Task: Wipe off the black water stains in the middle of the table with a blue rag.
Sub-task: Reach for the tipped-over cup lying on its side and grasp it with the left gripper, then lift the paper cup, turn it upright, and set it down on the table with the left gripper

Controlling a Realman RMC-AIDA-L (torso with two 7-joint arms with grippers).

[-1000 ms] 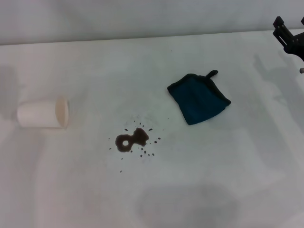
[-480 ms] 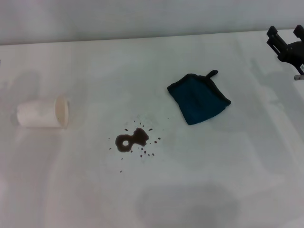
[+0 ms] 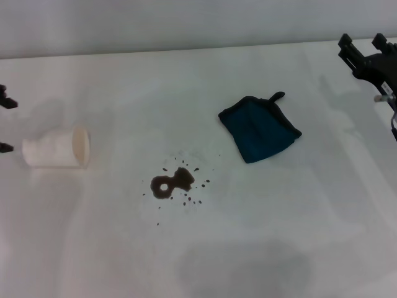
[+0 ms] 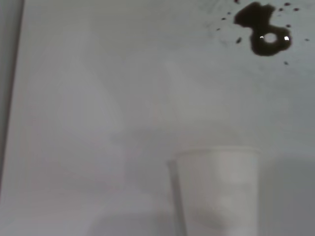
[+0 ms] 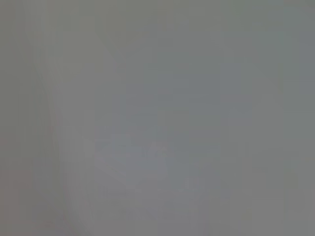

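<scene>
Plain white bench (image 3: pixel 260 236), pale wall behind its far edge. Near the middle sits the black water stains (image 3: pixel 172 182): one dark blotch with a pale ring-shaped hole, tiny specks scattered round it. Seen also in the left wrist view (image 4: pixel 262 29), glossy, wet-looking.

Blue rag (image 3: pixel 260 127) lies flat, to the right of the stain and farther back, well apart from it. Folded, black edging, small black loop at its far corner. Nothing touching it.

White paper cup (image 3: pixel 57 148) on its side, left of the stain, mouth turned toward the stain. Well apart from it.

Right gripper (image 3: pixel 365 45) up at the far right, beyond the rag and well clear of it; two black fingers (image 3: pixel 346 45) spread apart, nothing between them. Right wrist view shows only featureless grey.

Left gripper (image 3: pixel 5 124) just enters at the left edge, beside the cup's closed end. Only dark tips (image 3: pixel 7 102) show, one above the other with a gap; fingers released, not on the cup.
</scene>
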